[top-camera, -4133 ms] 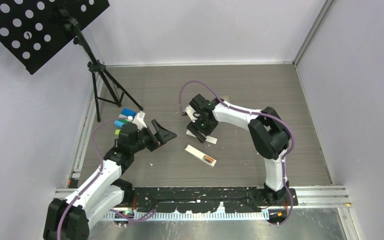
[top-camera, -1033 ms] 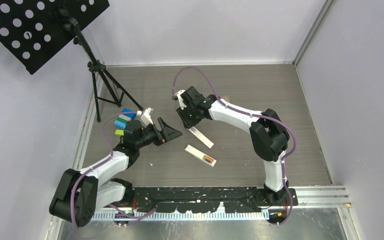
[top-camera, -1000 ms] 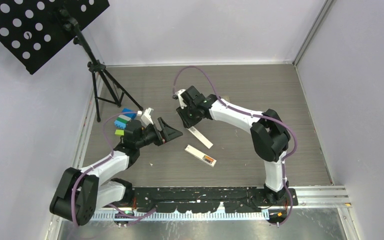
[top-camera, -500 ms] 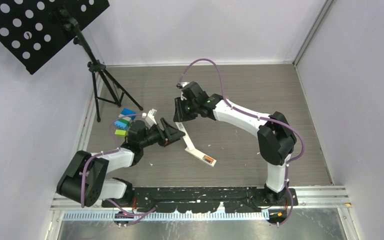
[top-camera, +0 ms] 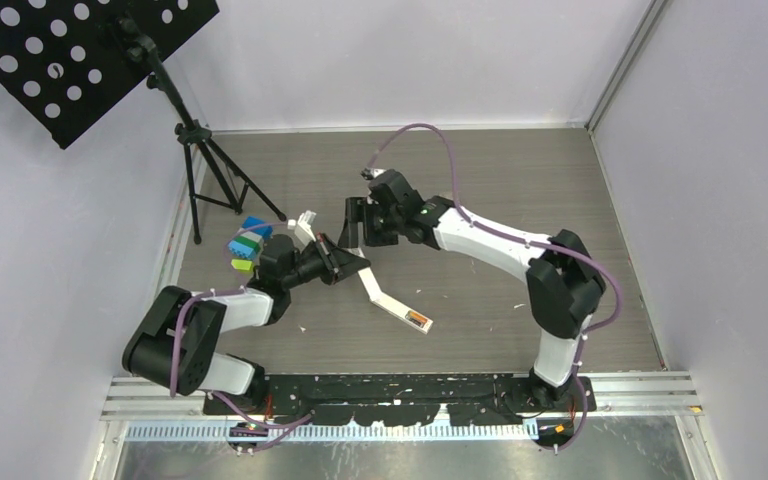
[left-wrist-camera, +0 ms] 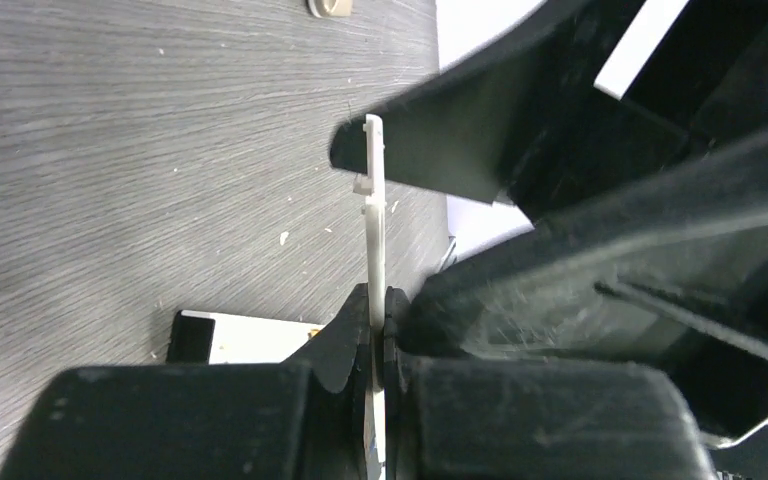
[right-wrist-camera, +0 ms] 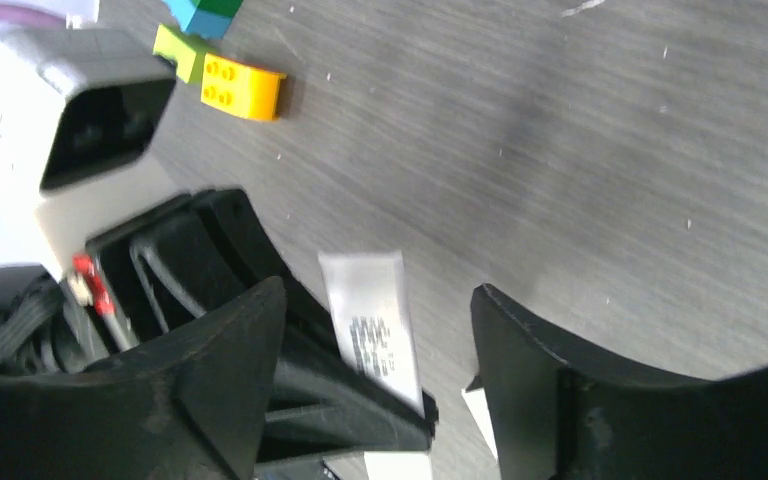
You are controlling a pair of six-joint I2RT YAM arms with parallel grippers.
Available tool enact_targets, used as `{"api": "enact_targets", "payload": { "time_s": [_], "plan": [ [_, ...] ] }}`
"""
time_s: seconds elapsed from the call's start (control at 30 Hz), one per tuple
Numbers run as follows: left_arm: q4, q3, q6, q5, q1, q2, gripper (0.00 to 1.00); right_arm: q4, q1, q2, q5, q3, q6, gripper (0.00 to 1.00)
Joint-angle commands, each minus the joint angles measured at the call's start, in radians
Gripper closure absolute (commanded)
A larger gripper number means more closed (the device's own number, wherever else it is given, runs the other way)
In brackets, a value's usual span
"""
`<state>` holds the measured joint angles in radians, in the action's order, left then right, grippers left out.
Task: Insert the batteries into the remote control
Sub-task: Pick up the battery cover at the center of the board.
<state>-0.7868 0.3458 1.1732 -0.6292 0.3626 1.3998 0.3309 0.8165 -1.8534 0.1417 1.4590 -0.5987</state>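
Observation:
The white remote control lies open on the table, with an orange battery in its compartment; the other batteries are out of view. My left gripper is shut on the remote's thin white back cover. In the left wrist view the cover stands edge-on, pinched between the jaws of my left gripper, with the remote below. My right gripper is open just above the cover. In its wrist view my right gripper straddles the labelled cover without touching it.
Coloured toy blocks sit left of the left gripper, and the right wrist view shows a yellow block. A music stand's tripod stands at the far left. Side walls close off the table on the left, right and back.
The left gripper has shut on the white cover and the right gripper has opened off it. The two grippers have moved toward each other.

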Motion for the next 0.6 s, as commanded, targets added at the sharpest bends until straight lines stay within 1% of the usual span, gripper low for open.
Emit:
{"api": "enact_targets", "payload": {
  "time_s": [0.0, 0.1, 0.2, 0.3, 0.43, 0.57],
  "plan": [
    [-0.099, -0.009, 0.003, -0.012, 0.005, -0.041, 1.0, -0.141, -0.002, 0.198, 0.002, -0.113, -0.068, 0.24],
    [-0.104, -0.001, 0.039, 0.012, 0.005, -0.061, 1.0, -0.221, -0.008, 0.338, -0.017, -0.251, -0.149, 0.22],
    [-0.124, 0.034, 0.091, 0.047, 0.005, -0.078, 1.0, -0.306, -0.008, 0.512, -0.081, -0.408, -0.264, 0.21],
    [-0.164, 0.064, 0.172, 0.108, 0.006, -0.097, 1.0, -0.364, -0.007, 0.635, -0.163, -0.536, -0.385, 0.2],
    [-0.234, 0.101, 0.287, 0.184, 0.008, -0.113, 1.0, -0.511, 0.001, 0.713, -0.204, -0.666, -0.556, 0.23],
    [-0.241, 0.124, 0.339, 0.272, 0.047, -0.126, 1.0, -0.608, 0.037, 0.724, -0.222, -0.692, -0.633, 0.27]
  ]
}}
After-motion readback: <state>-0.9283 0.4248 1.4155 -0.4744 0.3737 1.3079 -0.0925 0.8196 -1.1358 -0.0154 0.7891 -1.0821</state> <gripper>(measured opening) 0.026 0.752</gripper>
